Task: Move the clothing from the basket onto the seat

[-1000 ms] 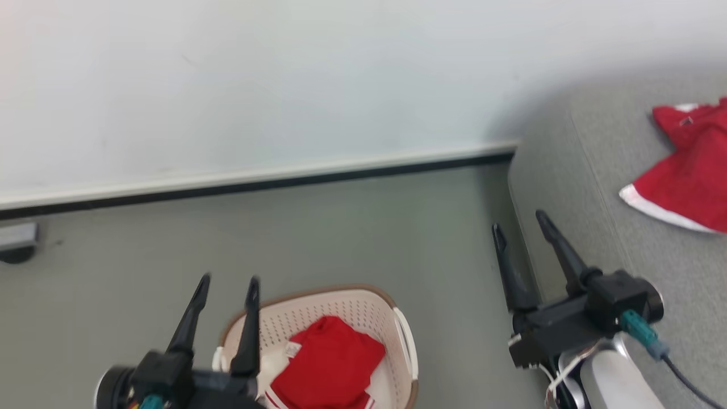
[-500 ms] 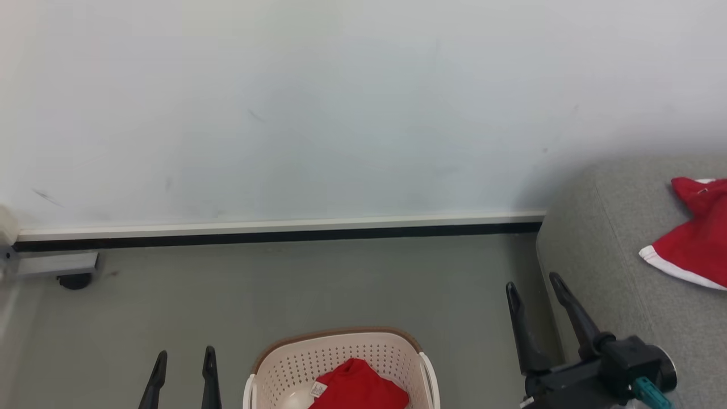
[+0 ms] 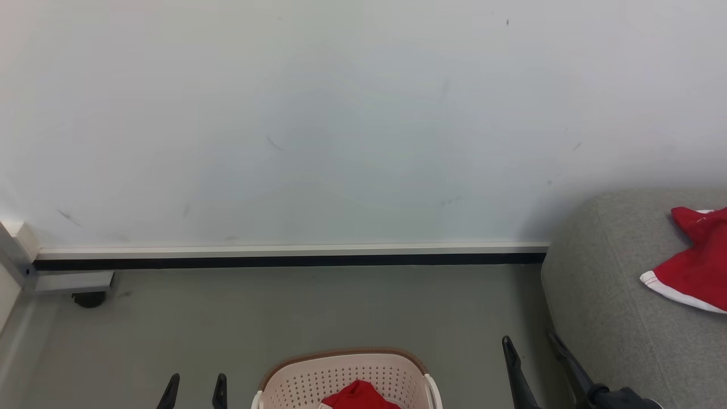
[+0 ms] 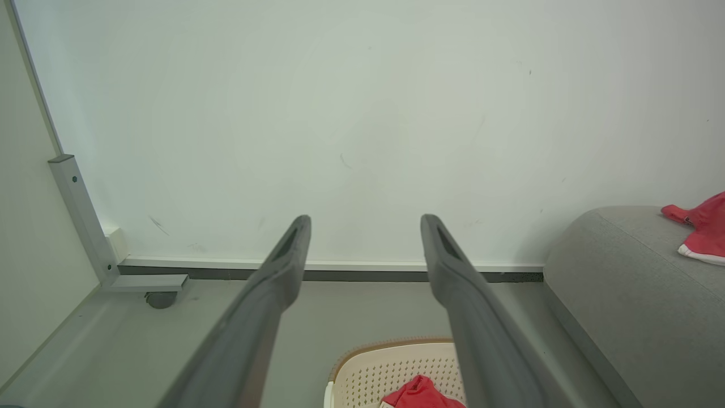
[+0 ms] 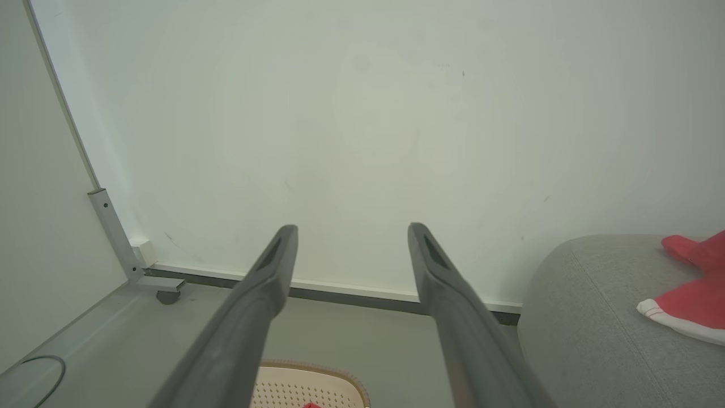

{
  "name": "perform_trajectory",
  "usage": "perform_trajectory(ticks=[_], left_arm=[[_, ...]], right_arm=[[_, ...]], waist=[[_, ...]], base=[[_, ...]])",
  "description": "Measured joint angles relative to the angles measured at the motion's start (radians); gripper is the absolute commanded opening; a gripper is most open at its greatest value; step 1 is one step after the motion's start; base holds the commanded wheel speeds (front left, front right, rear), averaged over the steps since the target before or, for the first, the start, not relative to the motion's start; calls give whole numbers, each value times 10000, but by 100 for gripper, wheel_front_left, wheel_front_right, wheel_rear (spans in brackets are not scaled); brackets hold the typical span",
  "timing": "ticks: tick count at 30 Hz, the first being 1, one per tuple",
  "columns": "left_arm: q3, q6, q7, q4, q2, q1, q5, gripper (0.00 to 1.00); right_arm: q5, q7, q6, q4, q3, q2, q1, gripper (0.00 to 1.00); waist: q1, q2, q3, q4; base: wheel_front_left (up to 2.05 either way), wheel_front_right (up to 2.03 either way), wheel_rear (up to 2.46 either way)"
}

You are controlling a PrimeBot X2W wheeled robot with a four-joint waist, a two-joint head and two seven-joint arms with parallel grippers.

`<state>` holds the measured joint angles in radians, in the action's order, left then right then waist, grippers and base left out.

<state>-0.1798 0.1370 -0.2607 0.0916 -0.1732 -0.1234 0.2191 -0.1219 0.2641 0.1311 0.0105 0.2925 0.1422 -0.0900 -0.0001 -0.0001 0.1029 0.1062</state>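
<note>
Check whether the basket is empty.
Not empty: a red garment lies inside the basket, below its rim.

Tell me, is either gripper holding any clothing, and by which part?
Nothing is held: left gripper and right gripper stand open and empty. Red clothing lies in the basket and on the seat.

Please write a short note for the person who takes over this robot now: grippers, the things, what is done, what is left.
Left gripper: open, empty. Right gripper: open, empty.
Done: one bright red fabric garment with a white hem lies on the large light grey upholstered seat.
Left: another red garment sits in the pale cream perforated plastic basket; move it onto the seat.
</note>
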Motion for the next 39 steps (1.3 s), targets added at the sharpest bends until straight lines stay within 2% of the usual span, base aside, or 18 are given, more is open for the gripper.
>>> perform_trajectory(ticks=[12, 30, 39], left_arm=[[663, -901, -2, -272, 591, -6, -579, 100], [1114, -1442, 0, -295, 1049, -153, -974, 100], [980, -1783, -2, -961, 1137, -60, -980, 100]], right_arm=[[4, 0, 0, 6, 12, -46, -21, 100], [-13, 0, 0, 19, 46, -40, -23, 100], [-113, 0, 0, -38, 58, -44, 86, 100]], waist=[[0, 1, 34, -32], [1, 1, -27, -37], [2, 1, -317, -88]], base=[[0, 0, 0], [0, 0, 0], [0, 0, 0]])
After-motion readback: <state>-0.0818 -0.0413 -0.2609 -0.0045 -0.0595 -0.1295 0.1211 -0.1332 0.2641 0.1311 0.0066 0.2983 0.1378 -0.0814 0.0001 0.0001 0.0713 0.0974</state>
